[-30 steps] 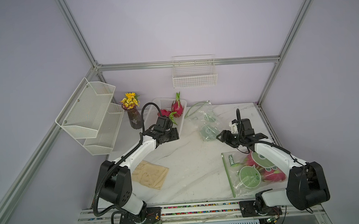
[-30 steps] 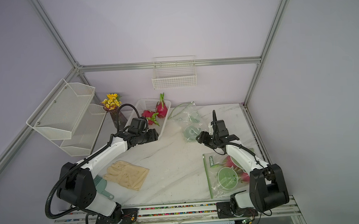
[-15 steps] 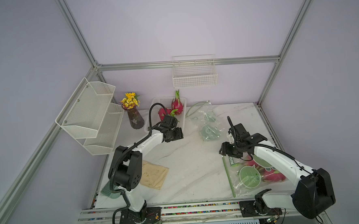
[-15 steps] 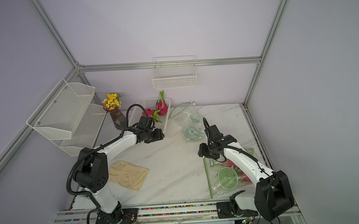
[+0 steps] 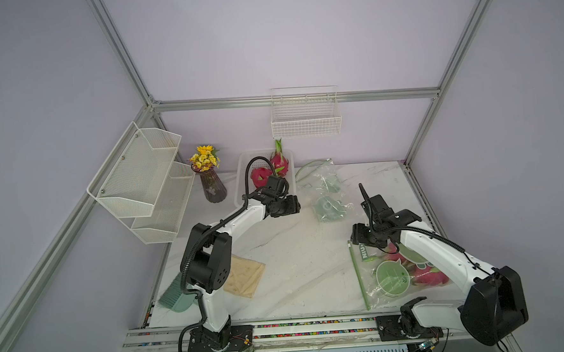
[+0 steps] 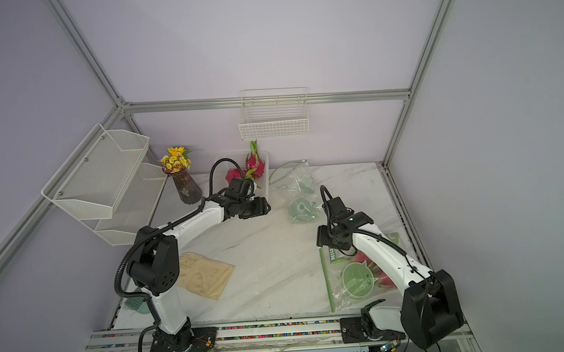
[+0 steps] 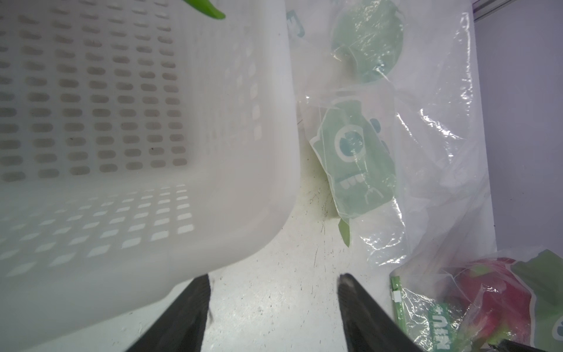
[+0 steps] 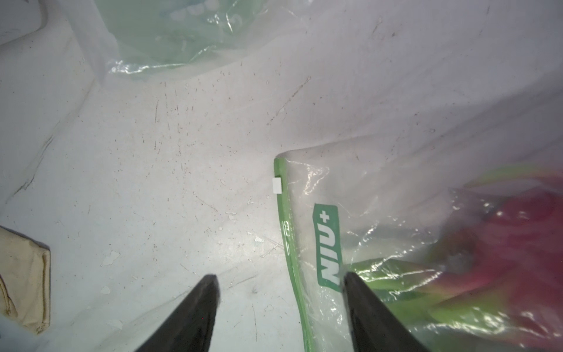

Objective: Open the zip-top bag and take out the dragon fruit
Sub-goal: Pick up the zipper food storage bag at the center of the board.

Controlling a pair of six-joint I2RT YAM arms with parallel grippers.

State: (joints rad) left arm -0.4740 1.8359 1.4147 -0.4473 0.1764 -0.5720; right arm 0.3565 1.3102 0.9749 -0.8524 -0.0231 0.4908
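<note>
Right now, in both top views, your left gripper sits just below centre of the frame, at the lower right corner of the white basket. Two dragon fruit lie in that basket at upper centre. Your right gripper is right of centre, over the upper left corner of the zip-top bag, which lies flat on the table at lower right. More dragon fruit shows pink through its plastic, partly under the arm. From up here you cannot tell how wide either pair of jaws stands. An empty bag lies crumpled between the basket and the right arm, and a tan cloth lies at lower left.

In the left wrist view, the left gripper has its fingers spread wide over bare table, with nothing between them. One finger is at the basket's rounded corner. Beyond the fingers lies the empty bag. The zip-top bag, with red fruit inside, is beside the other finger.

In the right wrist view, the right gripper is likewise spread apart and clamps nothing. The bag's green zip strip runs between the fingers, and one finger overlaps the plastic. The white slider sits at the strip's end near the corner. Dragon fruit blurs pink inside the bag.
</note>
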